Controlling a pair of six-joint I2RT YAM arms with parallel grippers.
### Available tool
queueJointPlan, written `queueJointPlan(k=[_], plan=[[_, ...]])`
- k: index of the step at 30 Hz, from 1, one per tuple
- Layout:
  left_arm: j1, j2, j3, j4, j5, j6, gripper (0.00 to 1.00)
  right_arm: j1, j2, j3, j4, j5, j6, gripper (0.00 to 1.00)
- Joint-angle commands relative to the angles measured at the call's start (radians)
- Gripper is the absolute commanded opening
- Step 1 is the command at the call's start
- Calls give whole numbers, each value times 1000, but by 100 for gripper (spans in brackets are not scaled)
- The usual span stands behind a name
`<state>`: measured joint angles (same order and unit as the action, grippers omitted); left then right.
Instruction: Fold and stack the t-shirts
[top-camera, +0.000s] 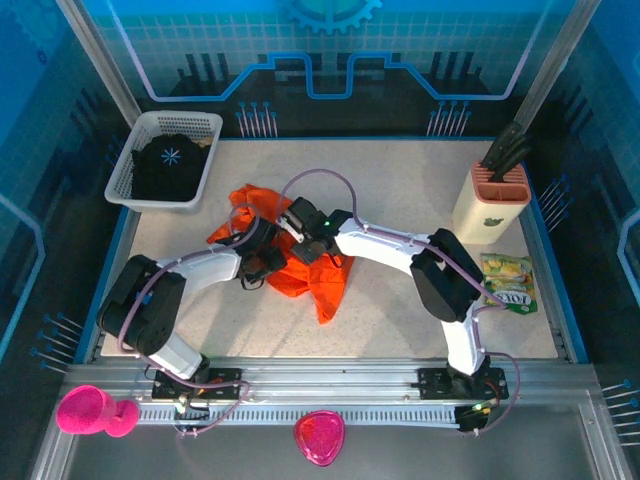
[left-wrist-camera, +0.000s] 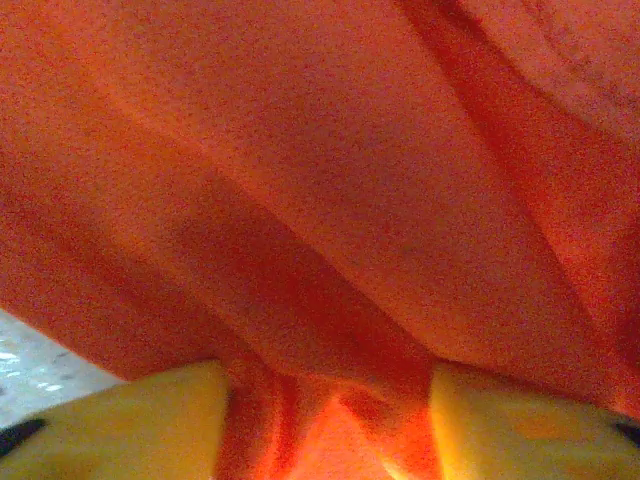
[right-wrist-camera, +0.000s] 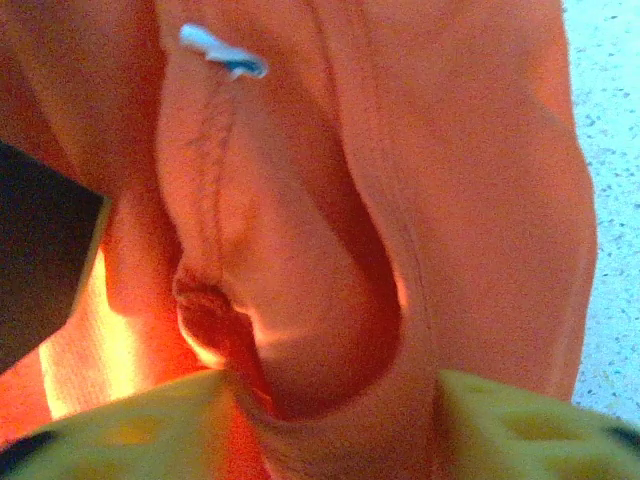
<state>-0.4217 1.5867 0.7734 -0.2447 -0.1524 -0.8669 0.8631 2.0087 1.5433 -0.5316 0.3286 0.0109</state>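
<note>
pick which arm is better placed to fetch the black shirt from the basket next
Left, probably. The basket holding the black shirt sits at the far left, nearer the left gripper; the right gripper would have to reach across it. Both have the orange shirt between their fingers, so release comes first.

Two arms are seen from above, each built of white links joined by black motor housings: the left arm (top-camera: 170, 290) and the right arm (top-camera: 400, 250). A mauve cable (top-camera: 320, 173) is looped along each. Black base plates (top-camera: 200, 380) are bolted on at 6 o'clock. A small green light (top-camera: 327, 213) is shown on the right wrist. The left pincer (left-wrist-camera: 325, 440) and right pincer (right-wrist-camera: 335, 430) are fitted with yellow fingers (right-wrist-camera: 520, 420), dimpled on the right one and marked black at 8 and 4 o'clock.
</note>
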Motion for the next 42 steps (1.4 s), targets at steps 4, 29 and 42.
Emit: queueJointPlan(k=[4,29,42], plan=[[4,59,-10,-6,3,6,8,-33,-12,25,-16,101,60,3],[55,-139,106,-457,-362,214,0,-563,-432,-642,194,-349,664,6],[61,-239,171,-526,-323,233,84,-231,-490,-450,7,97,353,79]])
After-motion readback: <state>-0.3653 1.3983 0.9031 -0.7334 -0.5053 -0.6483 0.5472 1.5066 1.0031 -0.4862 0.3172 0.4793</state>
